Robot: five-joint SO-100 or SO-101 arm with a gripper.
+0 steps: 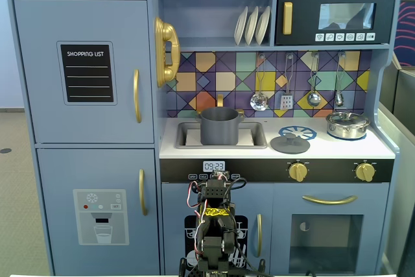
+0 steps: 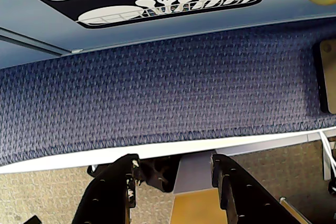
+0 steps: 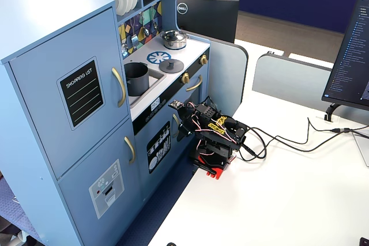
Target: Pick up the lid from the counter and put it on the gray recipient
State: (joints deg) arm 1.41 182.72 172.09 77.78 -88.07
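The lid (image 1: 290, 143) lies flat, knob up, on the counter (image 1: 324, 150) near its front edge, overlapping the burner print (image 1: 298, 132); the gray recipient (image 1: 219, 126) stands upright in the sink (image 1: 256, 135), its contents hidden; the gripper (image 2: 176, 174), jaws spread and empty, hangs low, partly cropped.

The toy kitchen (image 1: 84, 95) is pale blue with gold handles, a white counter, and a backsplash (image 1: 220, 76) tiled in purple, yellow, teal and orange geometric shapes; its black plaque (image 1: 86, 72) carries white "SHOPPING LIST" lettering. The lid (image 1: 290, 143) and the gray recipient (image 1: 219, 126) are matte dark gray, beside a blue-and-white burner print (image 1: 301, 132) and a shiny silver pot (image 1: 347, 124). The black pincer (image 2: 176, 182) shows over a dark blue woven carpet (image 2: 157, 93), and the table (image 3: 277, 200) is white.
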